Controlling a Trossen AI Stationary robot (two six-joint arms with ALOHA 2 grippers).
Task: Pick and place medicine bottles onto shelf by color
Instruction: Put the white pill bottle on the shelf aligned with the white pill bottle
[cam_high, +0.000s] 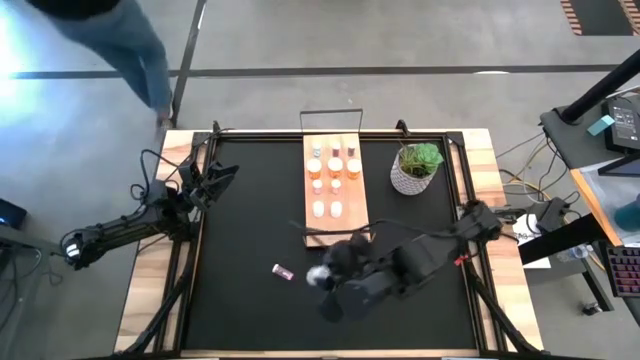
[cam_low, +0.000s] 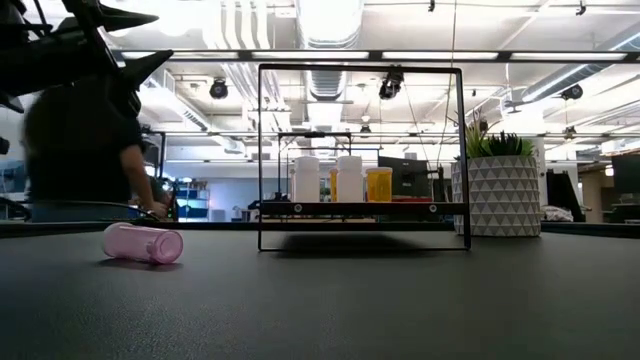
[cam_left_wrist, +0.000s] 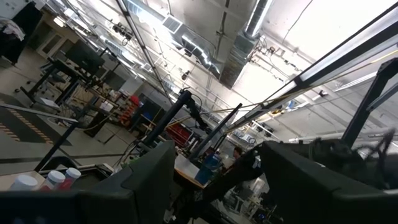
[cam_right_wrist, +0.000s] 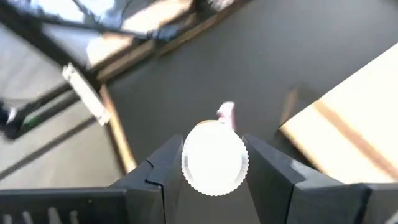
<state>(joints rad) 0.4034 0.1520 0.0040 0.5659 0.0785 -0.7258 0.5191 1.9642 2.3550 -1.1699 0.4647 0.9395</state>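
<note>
The shelf (cam_high: 335, 190), a light-wood board in a dark wire frame, stands mid-table with several orange and white medicine bottles (cam_high: 334, 165) upright on it; the low view shows the shelf (cam_low: 360, 208) too. A pink bottle (cam_high: 282, 271) lies on its side on the black mat, also visible as the pink bottle (cam_low: 143, 243) in the low view. My right gripper (cam_high: 322, 278) hovers above the mat near the shelf's near end, shut on a white-capped bottle (cam_right_wrist: 214, 158). My left gripper (cam_left_wrist: 211, 180) stands open at the table's left, tilted upward, with nothing between its fingers. My right gripper pinches the white-capped bottle between its two fingers (cam_right_wrist: 163, 168), one on each side just beneath the cap's rim (cam_right_wrist: 186, 163). The cap faces the wrist camera and hides the body. The fingers slant downward over the mat, and the bottle is lifted clear of it.
A green plant in a white patterned pot (cam_high: 417, 167) stands right of the shelf's far end. Wooden table borders (cam_high: 150, 300) frame the mat. A person (cam_high: 130, 45) moves beyond the far left corner. Bare mat (cam_high: 250, 220) lies left of the shelf.
</note>
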